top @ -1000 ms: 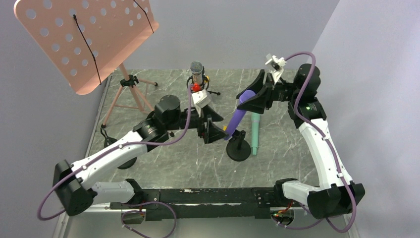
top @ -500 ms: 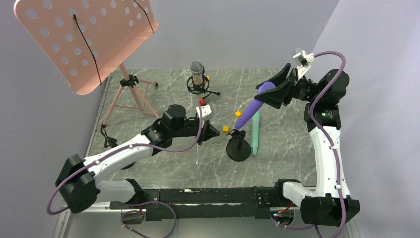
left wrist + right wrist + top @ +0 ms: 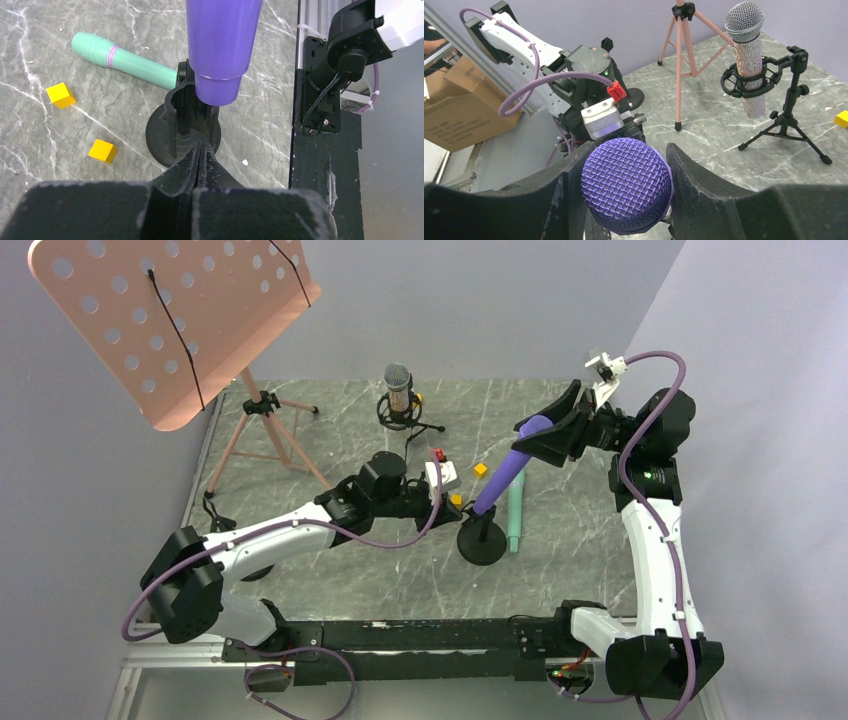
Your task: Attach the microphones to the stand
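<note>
My right gripper (image 3: 545,435) is shut on the mesh head of the purple microphone (image 3: 503,475). The microphone slants down to the black round-based stand (image 3: 481,545). Its tail (image 3: 222,50) is right at the stand's clip (image 3: 182,97); I cannot tell whether it is seated. From the left, my left gripper (image 3: 455,508) points at the stand, jaws shut and empty, tips (image 3: 200,150) just short of its post. The mint green microphone (image 3: 516,510) lies flat to the right of the stand. The glittery silver-pink microphone (image 3: 399,390) stands upright in a shock mount (image 3: 744,82) at the back.
Two yellow cubes (image 3: 480,469) (image 3: 456,499) lie near the left gripper. A pink music stand (image 3: 170,320) on a tripod (image 3: 265,430) fills the back left. The small black tripod (image 3: 791,105) holds the glittery microphone. A black rail (image 3: 325,150) runs along the near edge.
The left gripper has shut and moved down to the round-based stand. The right arm swung right and back, then brought the purple microphone's tail down to the clip.
</note>
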Motion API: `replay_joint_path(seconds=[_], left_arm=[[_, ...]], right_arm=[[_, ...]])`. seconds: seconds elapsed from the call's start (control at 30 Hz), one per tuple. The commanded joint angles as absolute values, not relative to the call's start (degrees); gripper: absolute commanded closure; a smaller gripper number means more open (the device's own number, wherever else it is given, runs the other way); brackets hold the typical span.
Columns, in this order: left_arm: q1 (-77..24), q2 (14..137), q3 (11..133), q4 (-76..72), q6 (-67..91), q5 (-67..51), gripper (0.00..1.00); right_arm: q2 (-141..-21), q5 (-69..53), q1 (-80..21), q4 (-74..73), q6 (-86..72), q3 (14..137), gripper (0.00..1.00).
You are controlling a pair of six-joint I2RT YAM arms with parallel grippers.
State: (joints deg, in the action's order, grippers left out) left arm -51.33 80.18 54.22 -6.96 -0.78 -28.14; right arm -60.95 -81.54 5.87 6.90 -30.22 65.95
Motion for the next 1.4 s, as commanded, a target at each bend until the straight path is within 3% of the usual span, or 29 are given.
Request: replay_joint_path(seconds=[0.0, 0.13, 0.4, 0.8, 1.1, 1.37], left_arm=[[-51.9, 81.7, 56.6, -10.5, -1.8, -28.6, 1.00], [-52.3, 82.8, 56.9, -11.3, -1.5, -29.1, 1.00], [-52.6, 83.9, 56.5, -13.1, -0.4, -27.8, 0.90], [-52.7, 84.2, 55.8, -12.8, 1.9, -27.2, 0.61], [-52.7, 84.8, 56.1, -12.6, 2.1, -27.3, 0.60], [-52.8, 85.1, 55.9, -13.2, 2.5, -27.5, 0.61]], right_arm=[[-59.9, -82.3, 6.2, 11.2, -32.2, 65.9, 0.96], [-59.9, -82.1, 6.2, 10.9, -31.8, 65.6, 0.96], [-59.8, -81.2, 6.2, 8.3, -29.1, 64.4, 0.96], [-60.4, -80.0, 6.2, 5.3, -25.7, 64.8, 0.96], [-61.0, -79.3, 5.3, 8.7, -28.0, 61.9, 0.96], [-61.4, -77.5, 3.3, -4.7, -16.1, 61.9, 0.96]])
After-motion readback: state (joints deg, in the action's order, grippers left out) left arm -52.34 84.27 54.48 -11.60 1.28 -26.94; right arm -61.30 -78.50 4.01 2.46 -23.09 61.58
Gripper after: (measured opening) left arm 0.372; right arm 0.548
